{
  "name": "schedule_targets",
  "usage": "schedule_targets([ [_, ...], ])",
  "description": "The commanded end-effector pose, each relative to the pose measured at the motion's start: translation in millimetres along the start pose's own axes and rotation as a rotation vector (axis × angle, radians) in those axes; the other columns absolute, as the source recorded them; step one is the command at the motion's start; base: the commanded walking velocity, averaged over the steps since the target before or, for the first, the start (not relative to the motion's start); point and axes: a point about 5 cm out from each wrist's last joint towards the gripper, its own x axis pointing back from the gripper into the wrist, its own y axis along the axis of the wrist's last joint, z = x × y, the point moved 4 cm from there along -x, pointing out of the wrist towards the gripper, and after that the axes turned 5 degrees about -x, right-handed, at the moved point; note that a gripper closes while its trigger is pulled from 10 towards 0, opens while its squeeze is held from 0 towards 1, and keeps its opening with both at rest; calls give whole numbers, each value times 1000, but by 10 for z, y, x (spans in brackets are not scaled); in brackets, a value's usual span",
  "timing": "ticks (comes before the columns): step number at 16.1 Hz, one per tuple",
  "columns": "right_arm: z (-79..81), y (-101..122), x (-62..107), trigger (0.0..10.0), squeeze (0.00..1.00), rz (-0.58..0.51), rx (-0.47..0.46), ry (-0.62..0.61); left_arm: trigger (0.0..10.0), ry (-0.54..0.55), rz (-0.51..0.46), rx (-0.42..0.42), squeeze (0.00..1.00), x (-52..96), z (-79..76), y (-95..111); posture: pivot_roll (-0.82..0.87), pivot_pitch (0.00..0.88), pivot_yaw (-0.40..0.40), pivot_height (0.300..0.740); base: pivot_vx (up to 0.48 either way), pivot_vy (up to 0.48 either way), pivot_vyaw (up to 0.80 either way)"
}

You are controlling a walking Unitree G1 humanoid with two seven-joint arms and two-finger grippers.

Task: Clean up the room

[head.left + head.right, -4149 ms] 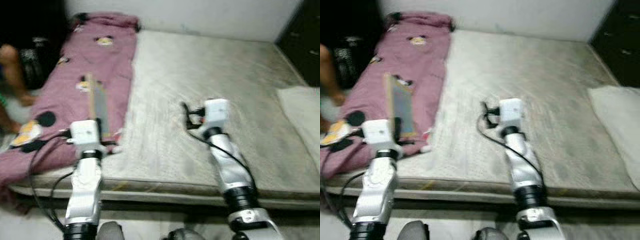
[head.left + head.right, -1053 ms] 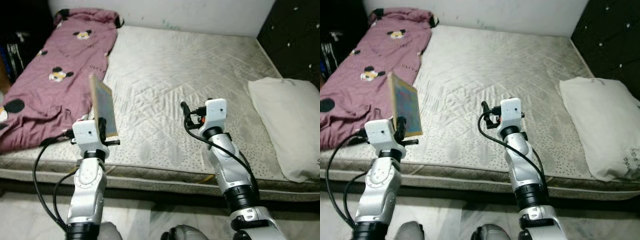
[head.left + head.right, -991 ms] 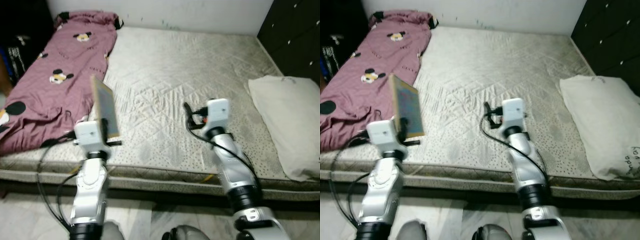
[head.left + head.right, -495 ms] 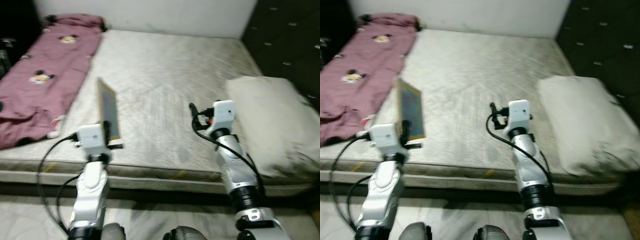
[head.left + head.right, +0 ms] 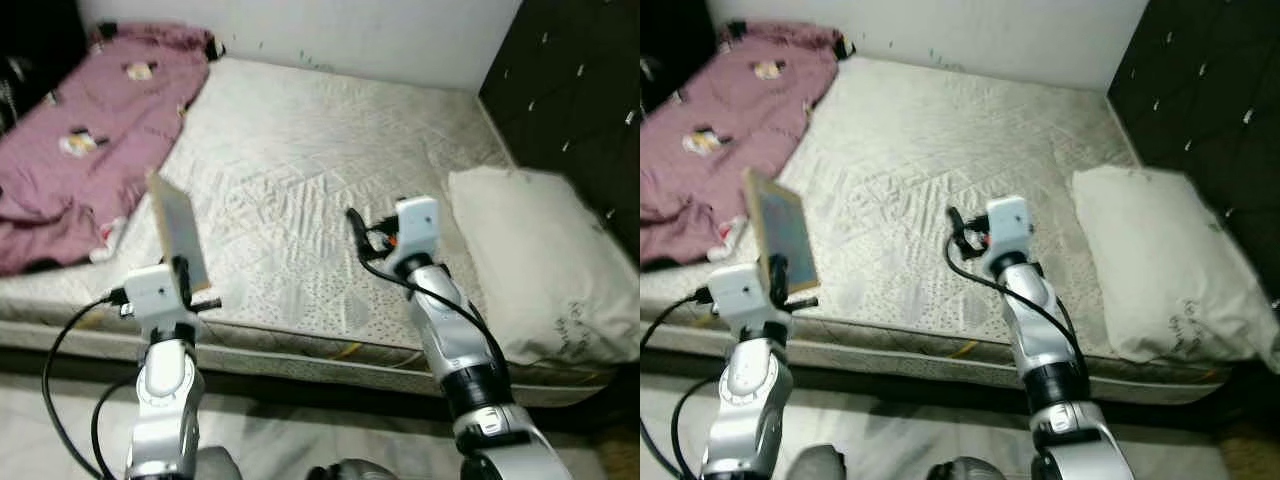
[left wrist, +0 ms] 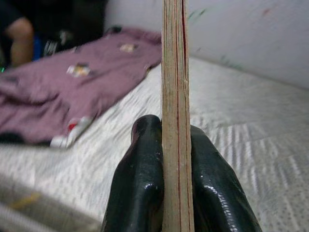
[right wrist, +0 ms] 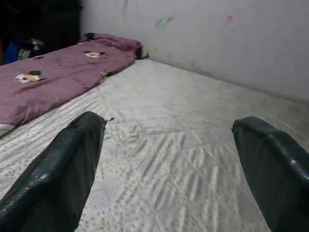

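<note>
My left gripper [image 5: 183, 283] is shut on a thin, flat book [image 5: 178, 230] with a tan edge. It holds the book upright over the near left edge of the mattress [image 5: 330, 130]. In the left wrist view the book's edge [image 6: 174, 72] stands between the two black fingers [image 6: 142, 169]. My right gripper [image 5: 358, 226] hovers over the middle of the mattress, open, with nothing between its fingers [image 7: 72, 164]. A crumpled pink blanket [image 5: 80, 150] with cartoon mouse prints lies along the left side of the bed.
A white pillow [image 5: 530, 260] lies at the right end of the mattress, against a dark padded wall [image 5: 570, 90]. A white wall runs behind the bed. A person's arm [image 6: 21, 34] shows beyond the blanket. Pale floor lies below the bed's front edge.
The whole picture has swung about, so the camera has moved. Both arms have moved and turned, and the left gripper still holds the book upright.
</note>
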Motion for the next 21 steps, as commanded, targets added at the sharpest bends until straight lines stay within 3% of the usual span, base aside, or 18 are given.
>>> schedule_targets([
  [1,20,-2,-27,10000,0,12,15,28,10000,33,-61,5,0,6,29,142,66,0,-182,740,0,0,0],
  [5,61,5,-61,10000,0,7,8,31,10000,34,-55,-2,0,16,39,130,56,0,-161,740,0,0,0],
  [7,-12,-10,13,10000,0,-5,4,-13,10000,-22,-61,-4,0,-56,-51,164,12,0,-98,740,0,0,0],
  [10,-277,-57,220,10000,0,-17,11,-131,10000,-144,-63,-9,0,-190,-331,204,-62,0,-6,740,0,0,0],
  [14,-377,-68,284,10000,0,-20,10,-185,10000,-207,-75,-12,0,-264,-485,256,-88,0,28,740,0,0,0],
  [17,-386,-34,257,10000,0,-22,9,-187,10000,-228,-83,-9,0,-253,-513,281,-70,0,17,740,0,-177,-533],
  [21,-321,-74,234,10000,0,-4,14,-158,10000,-205,-73,-13,0,-196,-403,241,-37,0,-16,740,0,-279,0],
])
